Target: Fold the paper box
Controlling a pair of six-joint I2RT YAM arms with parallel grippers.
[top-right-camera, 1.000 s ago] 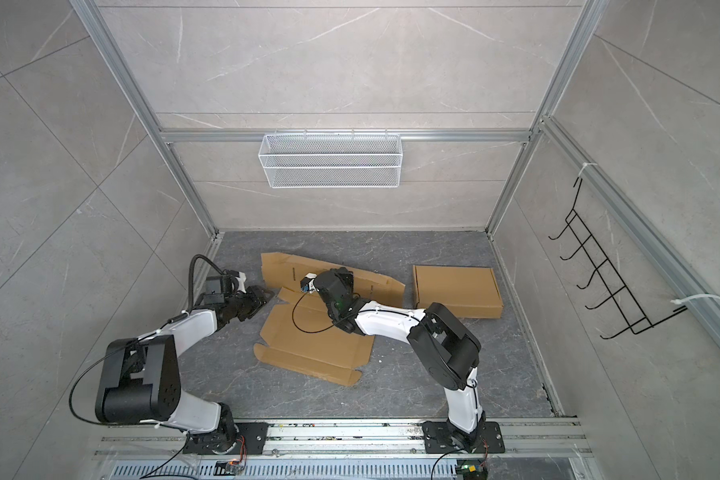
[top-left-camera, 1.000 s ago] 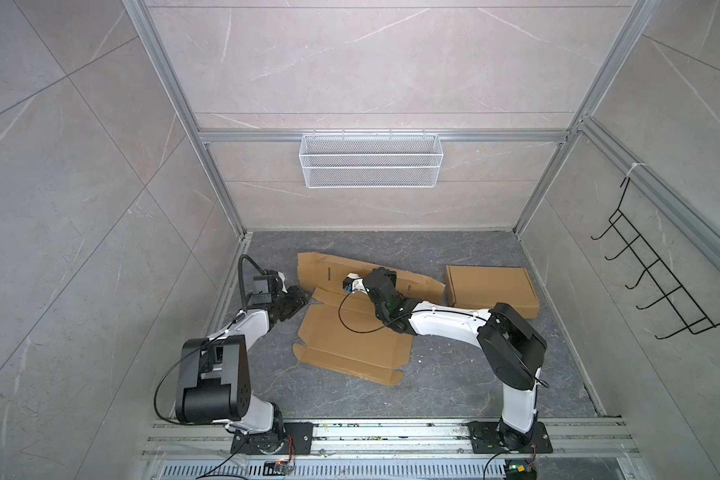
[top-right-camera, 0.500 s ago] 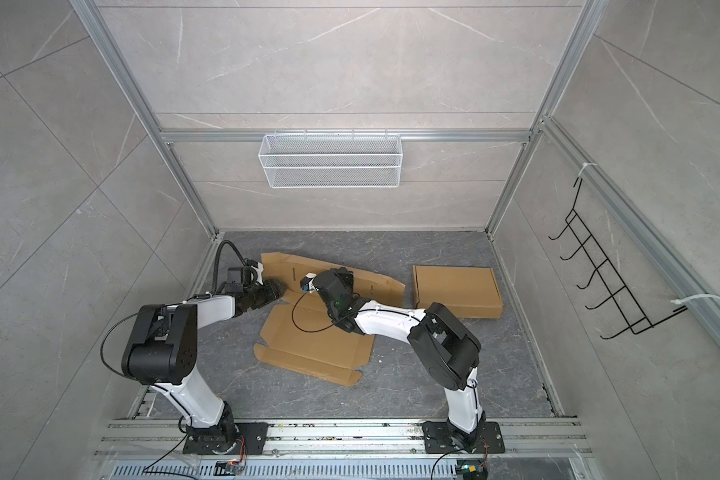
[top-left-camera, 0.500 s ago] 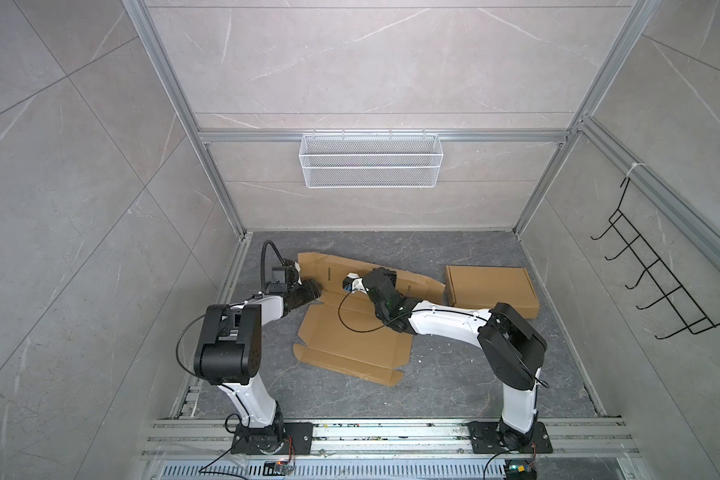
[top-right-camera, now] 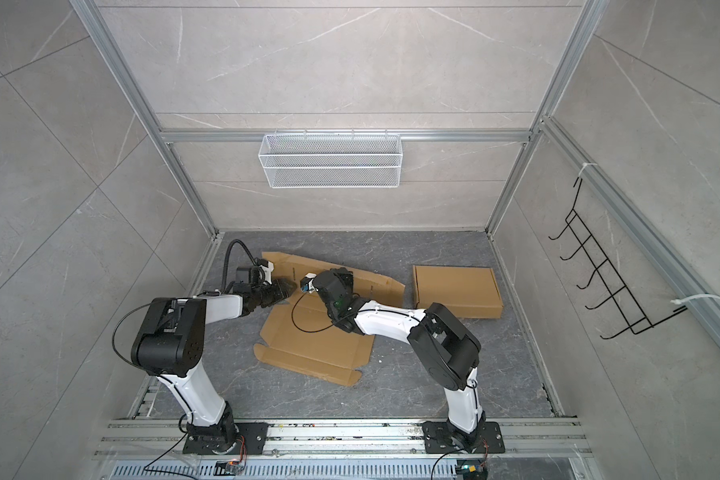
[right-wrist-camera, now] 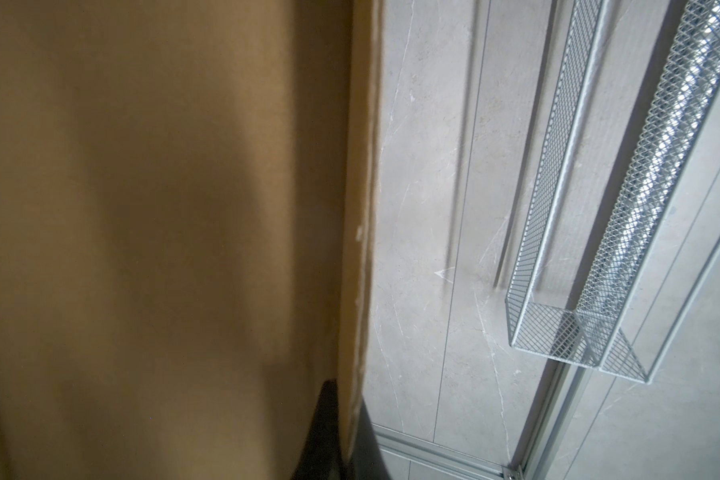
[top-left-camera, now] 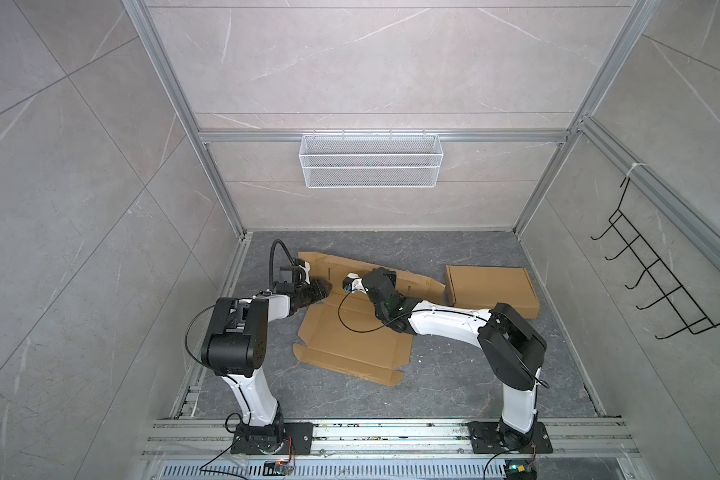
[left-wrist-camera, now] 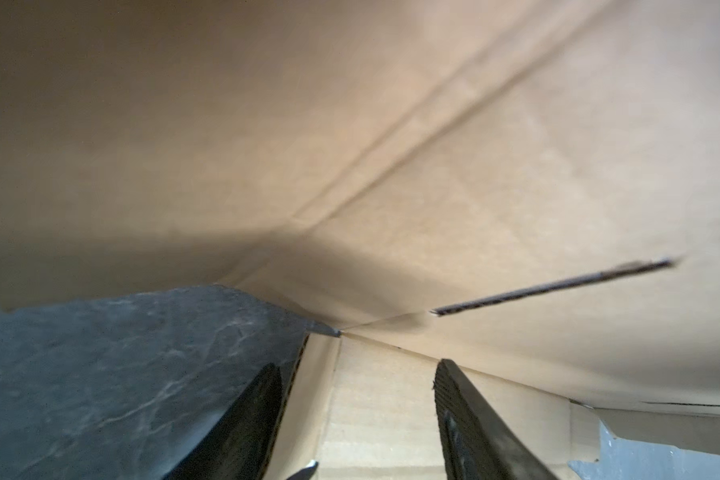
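Two grippers on my screen. Right gripper (right-wrist-camera: 346,403): pressed together, pinching the box (top-left-camera: 350,340) by the edge of its far panel (top-left-camera: 333,268), which tilts up. Left gripper (left-wrist-camera: 356,365): fingers spread, I see them low over a flap (left-wrist-camera: 375,415) at the box's left corner. Box: otherwise flat on the floor (top-left-camera: 433,386), near its middle. Folded box (top-left-camera: 491,291): farther right, apart.

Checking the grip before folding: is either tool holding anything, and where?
The right tool pinches the unfolded cardboard box by its raised panel's edge; the left tool stands open, holding nothing.
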